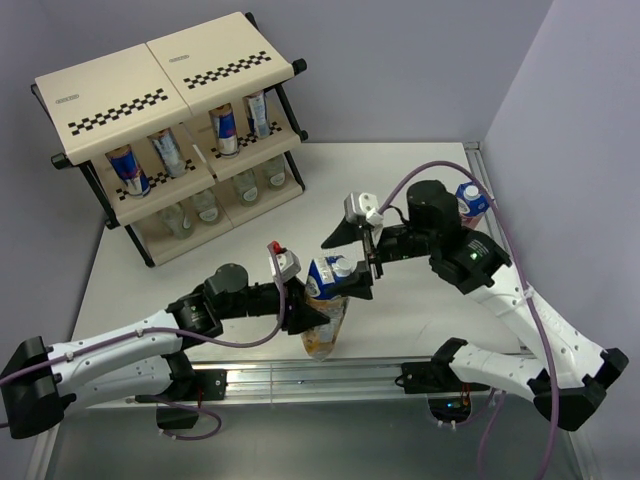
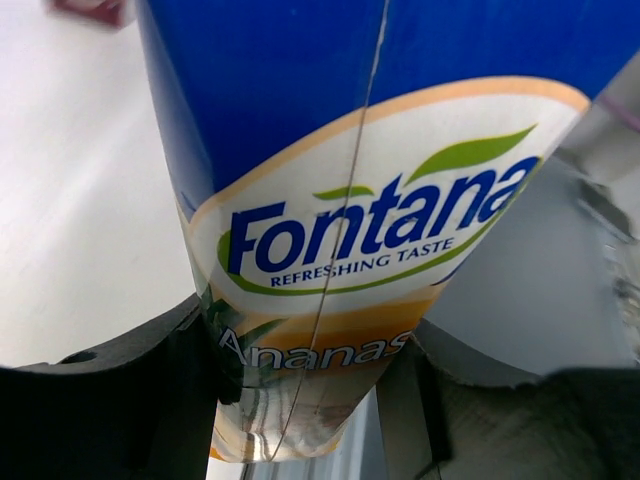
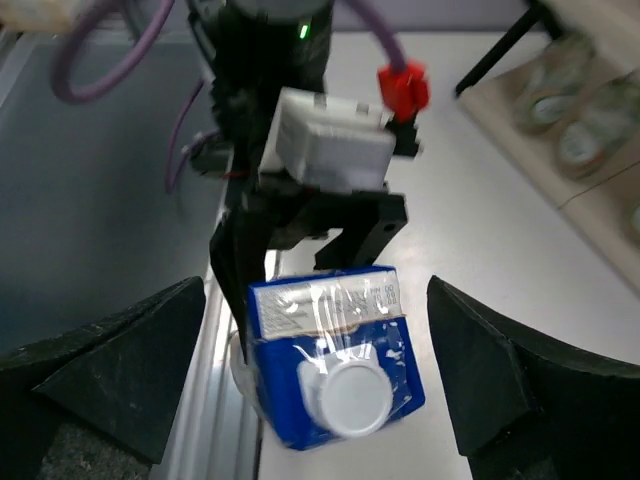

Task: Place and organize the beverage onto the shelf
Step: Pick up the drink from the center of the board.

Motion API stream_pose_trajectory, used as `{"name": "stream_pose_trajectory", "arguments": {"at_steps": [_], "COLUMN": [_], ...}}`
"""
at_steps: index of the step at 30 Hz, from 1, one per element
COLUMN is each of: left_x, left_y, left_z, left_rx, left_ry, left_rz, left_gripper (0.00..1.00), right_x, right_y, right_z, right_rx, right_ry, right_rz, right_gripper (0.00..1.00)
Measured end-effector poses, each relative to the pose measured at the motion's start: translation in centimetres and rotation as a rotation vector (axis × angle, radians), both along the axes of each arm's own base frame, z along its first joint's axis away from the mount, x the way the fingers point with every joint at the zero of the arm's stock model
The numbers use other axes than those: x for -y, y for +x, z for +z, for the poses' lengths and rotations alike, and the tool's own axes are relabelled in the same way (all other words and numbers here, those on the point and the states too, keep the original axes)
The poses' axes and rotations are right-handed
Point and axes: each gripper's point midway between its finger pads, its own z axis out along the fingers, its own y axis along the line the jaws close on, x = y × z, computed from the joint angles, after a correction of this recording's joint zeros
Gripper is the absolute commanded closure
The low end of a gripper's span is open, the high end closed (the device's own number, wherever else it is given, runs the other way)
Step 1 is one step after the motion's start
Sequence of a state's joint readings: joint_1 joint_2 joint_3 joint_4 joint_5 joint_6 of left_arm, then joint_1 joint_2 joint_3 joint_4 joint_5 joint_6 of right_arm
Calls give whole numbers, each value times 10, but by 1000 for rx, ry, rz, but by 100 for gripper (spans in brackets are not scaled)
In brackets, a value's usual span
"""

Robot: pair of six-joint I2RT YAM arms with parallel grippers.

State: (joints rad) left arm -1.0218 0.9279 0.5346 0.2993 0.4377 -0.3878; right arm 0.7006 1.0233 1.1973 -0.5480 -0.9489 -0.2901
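Left gripper (image 1: 328, 300) is clamping the pineapple carton (image 1: 323, 332) at the near table (image 1: 250, 250) edge, just beyond the aluminium rail (image 1: 300, 378). Fingers are pressing both sides of the lower body; the left wrist view is showing "Fontana" and "Ananas" print between them. Carton is leaning slightly, white cap (image 3: 350, 395) facing up. Can't tell whether its base is touching the table.

Right gripper (image 1: 354, 250) is hovering just above and beyond the carton top, jaws spread wide and holding nothing. In the right wrist view its two fingers are framing the carton top with clear gaps on both sides, not touching it.

Second carton (image 1: 472, 202) is standing at the far right of the table, partly hiding behind the right arm.

Shelf (image 1: 150, 75) is sitting at the far left corner. Four cans are lying in its middle tier: (image 1: 128, 170), (image 1: 170, 152), (image 1: 226, 128), (image 1: 258, 112). Four clear bottles are filling the bottom tier below them: (image 1: 178, 220), (image 1: 205, 205), (image 1: 245, 185), (image 1: 275, 172). Top tier panels are showing checkered strips only.
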Motion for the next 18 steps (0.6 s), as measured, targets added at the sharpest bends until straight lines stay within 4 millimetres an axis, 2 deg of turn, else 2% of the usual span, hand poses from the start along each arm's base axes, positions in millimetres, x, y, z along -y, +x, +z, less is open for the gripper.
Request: {"name": "stream_pose_trajectory", "arguments": {"at_steps": [3, 6, 10, 13, 16, 18], "left_x": [-12, -27, -47, -63, -82, -92], "left_y": [15, 32, 54, 70, 88, 100], "left_z": [-21, -40, -54, -56, -45, -29], "left_rx": [-30, -57, -82, -111, -135, -146], "left_ry": [76, 154, 222, 268, 287, 265], "left_rz": [122, 257, 430, 572, 740, 842], "left_gripper": [100, 100, 100, 100, 100, 100], "right_x": [1, 7, 17, 25, 27, 21], "right_y": [14, 36, 68, 89, 99, 99], "right_z": [22, 43, 55, 47, 21, 1], "right_rx": [69, 96, 48, -29, -146, -234], "right_ry": [61, 114, 155, 174, 173, 174], "right_rz": [-98, -269, -505, -666, -757, -765], "right_gripper": [0, 0, 0, 0, 11, 36]}}
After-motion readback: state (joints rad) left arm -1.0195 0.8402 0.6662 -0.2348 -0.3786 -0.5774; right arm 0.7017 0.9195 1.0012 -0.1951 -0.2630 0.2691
